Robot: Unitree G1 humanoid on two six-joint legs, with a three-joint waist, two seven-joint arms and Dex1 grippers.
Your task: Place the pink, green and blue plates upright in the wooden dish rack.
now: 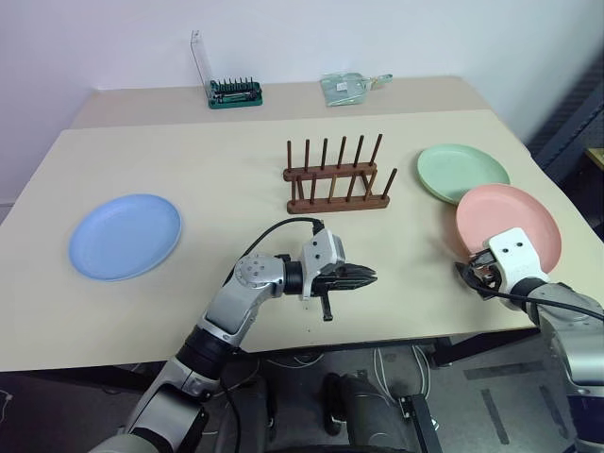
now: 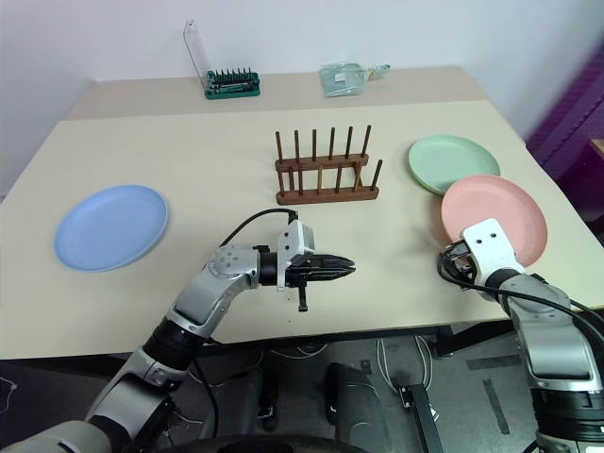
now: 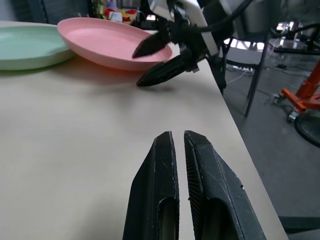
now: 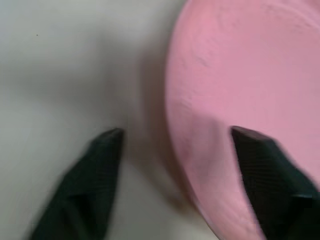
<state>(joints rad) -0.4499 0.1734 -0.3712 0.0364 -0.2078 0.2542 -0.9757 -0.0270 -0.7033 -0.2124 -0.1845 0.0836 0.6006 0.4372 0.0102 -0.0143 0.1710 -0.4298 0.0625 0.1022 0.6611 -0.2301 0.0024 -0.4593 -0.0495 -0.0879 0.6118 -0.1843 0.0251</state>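
With the right gripper (image 4: 172, 150) parted about the near rim of the pink plate (image 1: 510, 219) by the surface's right edge, one black finger should slide under before pinching, while the left gripper (image 1: 363, 276) waits empty, jaws together.

Dish rack (image 1: 337, 177) mid-table, two overlapping plates (image 1: 486, 193) right, third plate (image 1: 125, 236) left.

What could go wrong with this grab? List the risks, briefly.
The right gripper is open astride the pink plate's near rim, so closing may push the shallow plate away instead of pinching it. That plate overlaps the green plate, which could get dragged along. It also lies close to the table's right edge and might slide off.
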